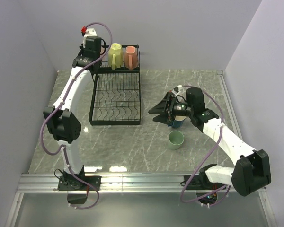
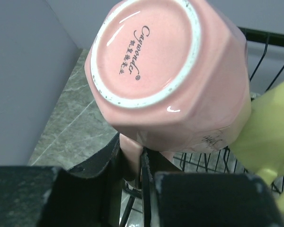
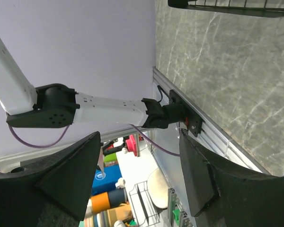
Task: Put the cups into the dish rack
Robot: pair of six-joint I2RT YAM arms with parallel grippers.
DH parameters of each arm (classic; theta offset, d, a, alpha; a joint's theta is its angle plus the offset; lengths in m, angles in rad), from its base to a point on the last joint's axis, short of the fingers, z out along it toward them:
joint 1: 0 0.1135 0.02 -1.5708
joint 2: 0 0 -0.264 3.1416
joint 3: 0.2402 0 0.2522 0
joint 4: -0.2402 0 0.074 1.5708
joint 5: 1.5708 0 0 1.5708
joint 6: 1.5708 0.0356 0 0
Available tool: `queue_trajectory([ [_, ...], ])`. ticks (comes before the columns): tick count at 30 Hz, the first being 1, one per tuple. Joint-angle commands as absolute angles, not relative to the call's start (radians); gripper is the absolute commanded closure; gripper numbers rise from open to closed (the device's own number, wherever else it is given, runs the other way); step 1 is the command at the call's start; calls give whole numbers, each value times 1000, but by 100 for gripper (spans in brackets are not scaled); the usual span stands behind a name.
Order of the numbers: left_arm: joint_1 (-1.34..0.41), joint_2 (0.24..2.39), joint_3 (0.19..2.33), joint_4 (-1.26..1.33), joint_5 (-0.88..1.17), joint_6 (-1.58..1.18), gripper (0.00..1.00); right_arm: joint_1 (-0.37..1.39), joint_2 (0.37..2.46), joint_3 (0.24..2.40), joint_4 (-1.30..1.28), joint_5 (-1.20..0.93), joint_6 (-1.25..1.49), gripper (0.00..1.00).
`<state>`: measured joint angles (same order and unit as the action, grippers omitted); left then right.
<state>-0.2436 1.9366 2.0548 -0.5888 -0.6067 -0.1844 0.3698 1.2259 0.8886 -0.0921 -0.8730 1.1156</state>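
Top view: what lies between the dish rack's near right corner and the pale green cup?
Nothing. In the top external view the table is bare from dish rack to pale green cup; the right gripper hangs just beyond that stretch.

Grey marbled table — on it stand the dish rack and a pale green cup.

Robot lab: walled booth, alu rail

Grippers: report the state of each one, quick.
Left gripper: closed on the handle of the pink cup.
Right gripper: open, holding nothing.
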Motion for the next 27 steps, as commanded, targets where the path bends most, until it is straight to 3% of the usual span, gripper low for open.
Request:
queue_trajectory([
  [1, -252, 1969, 2137, -514, -676, -184, 100, 353, 1175, 858, -81, -871, 1114, 26],
  [14, -345, 2074, 2201, -560, -882, -170, 100, 285, 1082, 776, -130, -879, 1089, 27],
  [27, -360, 2095, 2252, -663, -949, -239, 100, 268, 1031, 698, -104, -890, 1106, 27],
])
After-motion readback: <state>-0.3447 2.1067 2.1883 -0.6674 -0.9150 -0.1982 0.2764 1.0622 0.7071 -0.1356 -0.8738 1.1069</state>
